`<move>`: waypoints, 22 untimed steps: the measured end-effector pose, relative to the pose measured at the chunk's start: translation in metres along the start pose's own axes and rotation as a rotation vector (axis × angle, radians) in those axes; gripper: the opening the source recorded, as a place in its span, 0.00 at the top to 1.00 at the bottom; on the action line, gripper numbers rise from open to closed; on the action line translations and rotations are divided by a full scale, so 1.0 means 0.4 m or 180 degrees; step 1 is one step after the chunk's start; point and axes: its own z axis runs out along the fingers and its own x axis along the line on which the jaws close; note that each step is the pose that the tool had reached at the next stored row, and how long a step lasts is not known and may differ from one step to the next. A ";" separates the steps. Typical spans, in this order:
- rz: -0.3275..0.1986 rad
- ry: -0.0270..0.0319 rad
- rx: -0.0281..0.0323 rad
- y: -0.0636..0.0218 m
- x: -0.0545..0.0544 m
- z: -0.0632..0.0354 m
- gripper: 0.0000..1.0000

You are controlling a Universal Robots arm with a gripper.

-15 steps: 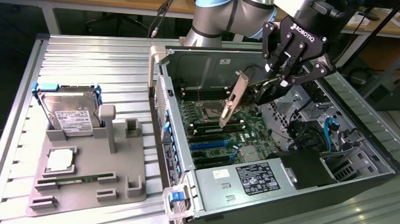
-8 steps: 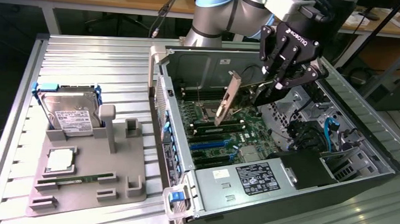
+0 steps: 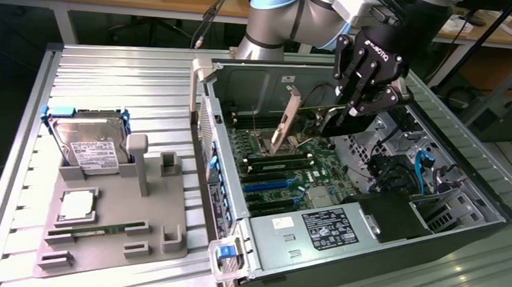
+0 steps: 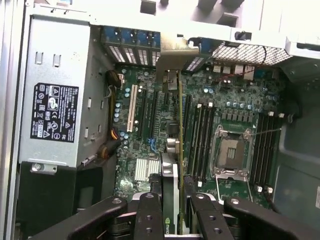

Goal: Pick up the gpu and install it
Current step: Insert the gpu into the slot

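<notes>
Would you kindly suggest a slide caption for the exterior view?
Black gripper grips the thin olive-tan GPU card over the green motherboard inside the open metal computer case.

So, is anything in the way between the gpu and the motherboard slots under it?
Nothing visible does. The gpu stands on edge in the jaws over bare expansion slots; the memory slots lie off to one side.

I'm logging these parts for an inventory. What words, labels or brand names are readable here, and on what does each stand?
"OTIQ": white letters, part of a brand word, on the black body of the gripper.
On the power supply label: white print and symbols, too small to read.
On the hard drive label: print too small to read.
On the gpu: a small mark on its edge in the wrist view, unreadable.
</notes>
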 end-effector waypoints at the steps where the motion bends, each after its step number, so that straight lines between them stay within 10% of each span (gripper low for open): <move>1: 0.0043 -0.0002 0.0001 0.000 0.000 0.001 0.73; 22: 0.0972 -0.0037 0.0017 0.000 0.000 0.008 0.73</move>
